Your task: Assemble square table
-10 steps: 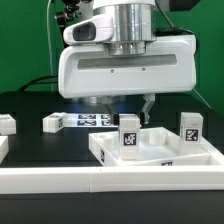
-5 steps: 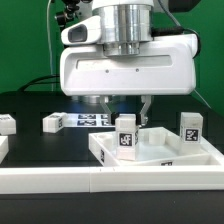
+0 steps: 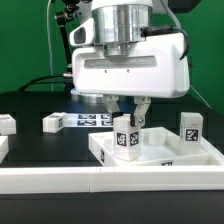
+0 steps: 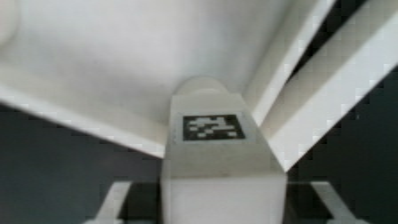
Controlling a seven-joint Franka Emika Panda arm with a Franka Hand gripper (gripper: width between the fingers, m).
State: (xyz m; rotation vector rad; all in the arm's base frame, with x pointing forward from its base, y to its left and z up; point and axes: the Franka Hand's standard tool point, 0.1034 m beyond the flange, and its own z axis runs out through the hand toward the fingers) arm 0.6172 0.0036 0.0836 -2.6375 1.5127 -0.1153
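Observation:
The white square table top (image 3: 160, 152) lies tray-like with its rim up at the exterior view's right. One tagged white leg (image 3: 125, 136) stands upright in its near left corner. Another leg (image 3: 191, 127) stands at its right side. My gripper (image 3: 127, 117) hangs over the first leg, closed on it, with a finger on each side of its top. In the wrist view the leg (image 4: 217, 140) runs between my fingers (image 4: 121, 202); my gripper (image 4: 221, 208) holds it. The tray rim (image 4: 302, 80) shows behind.
Three loose white pieces lie on the black surface at the exterior view's left, one (image 3: 52, 122) near the middle and two (image 3: 6, 124) at the edge. The marker board (image 3: 92, 120) lies behind the tray. A long white rail (image 3: 90, 182) borders the front.
The hand has turned about its vertical axis. The fingers now show on both sides of the leg. The leg has turned with the hand.

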